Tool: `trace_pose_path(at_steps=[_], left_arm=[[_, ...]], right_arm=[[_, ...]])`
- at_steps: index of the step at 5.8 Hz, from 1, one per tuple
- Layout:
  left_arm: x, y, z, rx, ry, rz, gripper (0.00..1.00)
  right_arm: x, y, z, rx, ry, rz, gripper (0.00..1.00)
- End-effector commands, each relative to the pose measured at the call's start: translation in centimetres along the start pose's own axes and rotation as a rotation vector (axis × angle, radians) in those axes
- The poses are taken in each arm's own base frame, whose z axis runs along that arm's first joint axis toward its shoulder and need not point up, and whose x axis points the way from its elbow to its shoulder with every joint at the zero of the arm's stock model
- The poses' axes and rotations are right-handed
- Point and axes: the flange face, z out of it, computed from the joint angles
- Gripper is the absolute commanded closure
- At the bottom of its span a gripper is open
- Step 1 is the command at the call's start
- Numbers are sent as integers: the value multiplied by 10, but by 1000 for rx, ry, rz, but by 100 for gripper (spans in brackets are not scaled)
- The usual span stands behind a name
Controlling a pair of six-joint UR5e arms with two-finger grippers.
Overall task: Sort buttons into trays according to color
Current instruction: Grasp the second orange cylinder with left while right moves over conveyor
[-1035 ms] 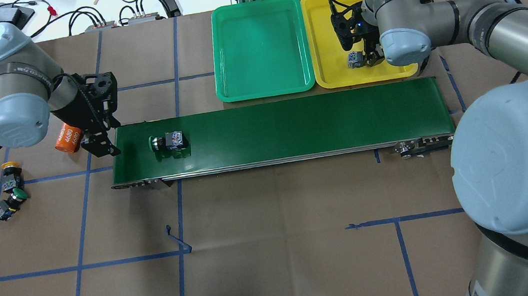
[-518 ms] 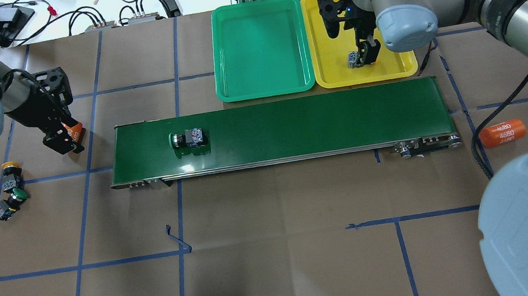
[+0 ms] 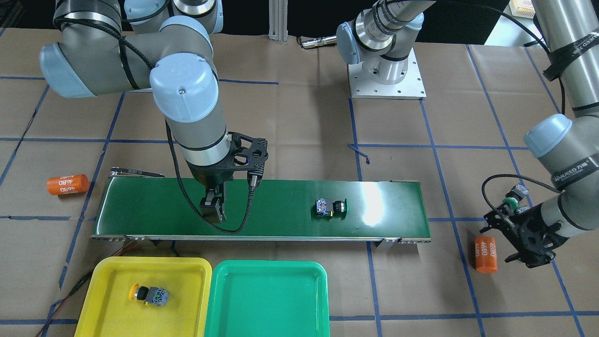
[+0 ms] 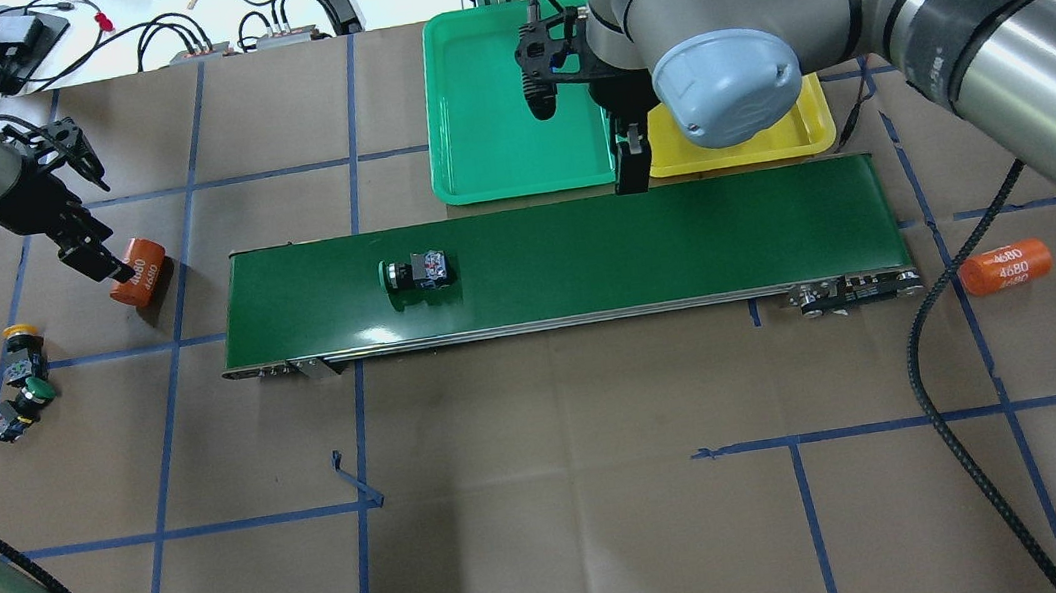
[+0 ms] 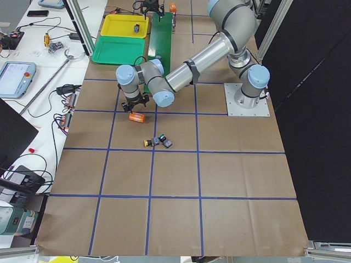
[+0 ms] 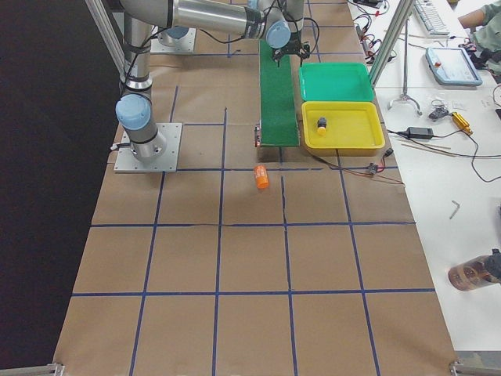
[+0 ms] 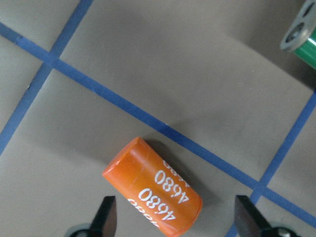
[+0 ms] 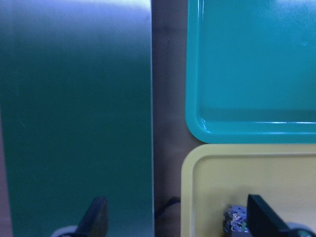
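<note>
A green-capped button point(image 4: 417, 272) lies on the dark-green conveyor belt point(image 4: 662, 240), also in the front view point(image 3: 330, 208). A yellow-capped button point(image 3: 149, 295) lies in the yellow tray point(image 3: 112, 276); the right arm hides it overhead. A yellow-capped button point(image 4: 18, 347) and a green-capped button point(image 4: 27, 400) lie on the table at the left. The green tray point(image 4: 483, 90) holds nothing. My right gripper point(image 4: 584, 133) is open and empty above the belt's far edge, by the trays. My left gripper point(image 4: 97, 213) is open, empty, beside an orange cylinder point(image 7: 153, 195).
A second orange cylinder point(image 4: 1006, 266) lies past the belt's right end. Cables and electronics lie on the white bench beyond the trays. The right arm's black cable point(image 4: 949, 446) trails over the brown table. Blue tape lines mark a grid.
My right gripper has left the yellow button in the yellow tray and swung left toward the belt. The green button has ridden right along the belt. My left gripper drew back leftward.
</note>
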Motion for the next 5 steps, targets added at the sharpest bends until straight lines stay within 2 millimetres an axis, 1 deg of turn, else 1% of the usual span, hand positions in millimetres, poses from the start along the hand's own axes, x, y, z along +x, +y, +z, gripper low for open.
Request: trace_pose_path(at_steps=[1,2,3,4,5], left_arm=[[-12,3,25,-12,9,-106,13],[-8,5,39,-23,32,-170,13],[-10,6,43,-24,37,-184,13],[-8,7,56,-30,59,-186,13],[-8,10,60,-31,68,-190,16]], right_arm=[[-19,-9,4,-4,-29,32,0],[-24,-17,12,-4,-41,29,0],[-32,-35,26,-11,-56,66,0],[-44,-59,47,-25,-83,54,0],[-45,-72,60,-13,-66,38,0]])
